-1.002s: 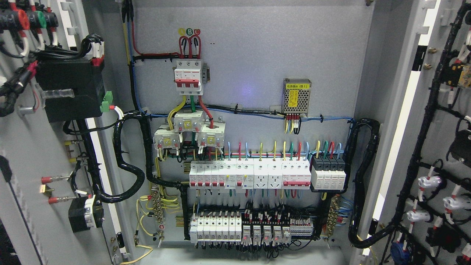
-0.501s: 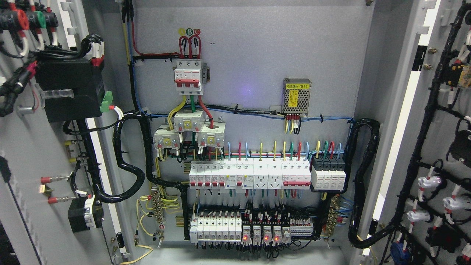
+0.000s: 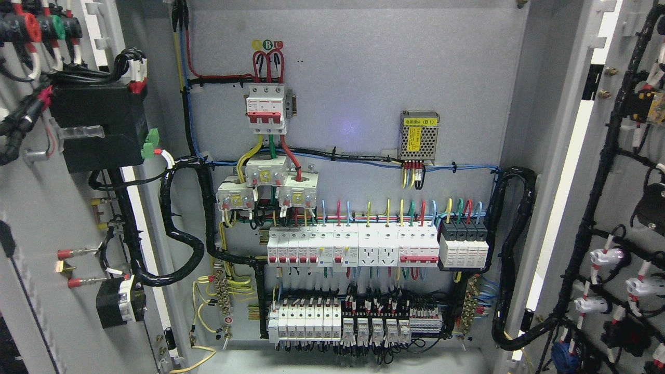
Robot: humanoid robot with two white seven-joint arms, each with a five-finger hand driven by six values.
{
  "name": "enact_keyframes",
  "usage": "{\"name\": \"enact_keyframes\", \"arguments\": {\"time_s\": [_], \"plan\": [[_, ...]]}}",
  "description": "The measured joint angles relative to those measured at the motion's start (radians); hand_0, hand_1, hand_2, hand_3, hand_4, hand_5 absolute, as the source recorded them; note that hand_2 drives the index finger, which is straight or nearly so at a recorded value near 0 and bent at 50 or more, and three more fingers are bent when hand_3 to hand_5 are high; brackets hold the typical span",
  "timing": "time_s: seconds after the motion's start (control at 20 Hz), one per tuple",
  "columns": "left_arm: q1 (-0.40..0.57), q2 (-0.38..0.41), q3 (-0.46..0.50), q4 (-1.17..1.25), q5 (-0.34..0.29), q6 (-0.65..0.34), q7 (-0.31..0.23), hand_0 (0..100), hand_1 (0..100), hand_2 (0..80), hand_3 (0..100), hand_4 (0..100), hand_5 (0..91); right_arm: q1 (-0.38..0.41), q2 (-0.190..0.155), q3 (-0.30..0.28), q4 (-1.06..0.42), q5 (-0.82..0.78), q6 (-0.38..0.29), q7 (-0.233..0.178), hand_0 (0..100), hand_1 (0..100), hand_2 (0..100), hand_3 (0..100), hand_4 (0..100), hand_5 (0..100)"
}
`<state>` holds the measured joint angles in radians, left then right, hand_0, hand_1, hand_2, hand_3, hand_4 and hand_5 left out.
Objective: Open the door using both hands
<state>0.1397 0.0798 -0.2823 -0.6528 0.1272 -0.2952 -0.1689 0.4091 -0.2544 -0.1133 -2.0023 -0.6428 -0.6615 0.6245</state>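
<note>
An electrical cabinet fills the head view with both doors swung wide. The left door (image 3: 36, 218) shows its inner face at the picture's left, carrying a black box, connectors and a black cable loom. The right door (image 3: 623, 197) stands open at the right, its inside lined with black wiring and white lamp holders. Between them the grey back panel (image 3: 363, 78) is fully exposed. Neither of my hands nor any part of my arms shows in this view.
On the back panel sit a red-and-white main breaker (image 3: 266, 108), a small metal power supply (image 3: 419, 135), a row of white breakers (image 3: 353, 245) and a lower row of relays (image 3: 358, 324). Thick black cable looms (image 3: 182, 228) arc from each door into the cabinet.
The doors and cabinet hold still. The small red lights on the lower relay row, lit half a second ago, are now dark.
</note>
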Motion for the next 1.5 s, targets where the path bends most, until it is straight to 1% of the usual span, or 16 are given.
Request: {"name": "enact_keyframes", "arguments": {"time_s": [0.1,0.25,0.35,0.5,0.6,0.7,0.85,1.1,1.3,1.5], "plan": [[0.009,0.045,-0.055,-0.132,-0.001,-0.085,0.004,0,0,0.0,0,0,0.0,-0.005,-0.007,-0.003,-0.002,-0.012,0.000,-0.035,0,0,0,0,0,0],[0.013,0.100,-0.130,-0.309,-0.002,-0.191,0.011,0,0,0.0,0,0,0.0,-0.017,-0.019,-0.007,-0.004,-0.031,0.001,-0.066,0,0,0,0,0,0],[0.017,0.123,-0.170,-0.405,-0.003,-0.264,0.002,0,0,0.0,0,0,0.0,-0.025,-0.029,-0.008,-0.005,-0.044,0.004,-0.074,0,0,0,0,0,0],[0.019,0.140,-0.219,-0.521,-0.005,-0.400,-0.006,0,0,0.0,0,0,0.0,-0.034,-0.043,-0.010,-0.006,-0.072,0.016,-0.081,0,0,0,0,0,0],[0.019,0.139,-0.241,-0.582,-0.005,-0.446,-0.008,0,0,0.0,0,0,0.0,-0.042,-0.051,-0.011,-0.007,-0.090,0.025,-0.082,0,0,0,0,0,0],[0.019,0.127,-0.250,-0.634,-0.006,-0.466,-0.010,0,0,0.0,0,0,0.0,-0.049,-0.059,-0.014,-0.007,-0.104,0.036,-0.082,0,0,0,0,0,0],[0.019,0.082,-0.227,-0.699,-0.006,-0.471,-0.009,0,0,0.0,0,0,0.0,-0.060,-0.071,-0.017,-0.008,-0.128,0.046,-0.082,0,0,0,0,0,0],[0.016,-0.005,-0.155,-0.813,-0.006,-0.475,-0.004,0,0,0.0,0,0,0.0,-0.069,-0.087,-0.030,-0.009,-0.155,0.050,-0.083,0,0,0,0,0,0],[0.015,-0.050,-0.095,-0.906,-0.005,-0.475,-0.004,0,0,0.0,0,0,0.0,-0.071,-0.099,-0.048,-0.008,-0.165,0.052,-0.083,0,0,0,0,0,0],[0.020,-0.080,-0.035,-0.984,-0.003,-0.476,-0.004,0,0,0.0,0,0,0.0,-0.075,-0.112,-0.062,-0.006,-0.178,0.055,-0.083,0,0,0,0,0,0]]}}
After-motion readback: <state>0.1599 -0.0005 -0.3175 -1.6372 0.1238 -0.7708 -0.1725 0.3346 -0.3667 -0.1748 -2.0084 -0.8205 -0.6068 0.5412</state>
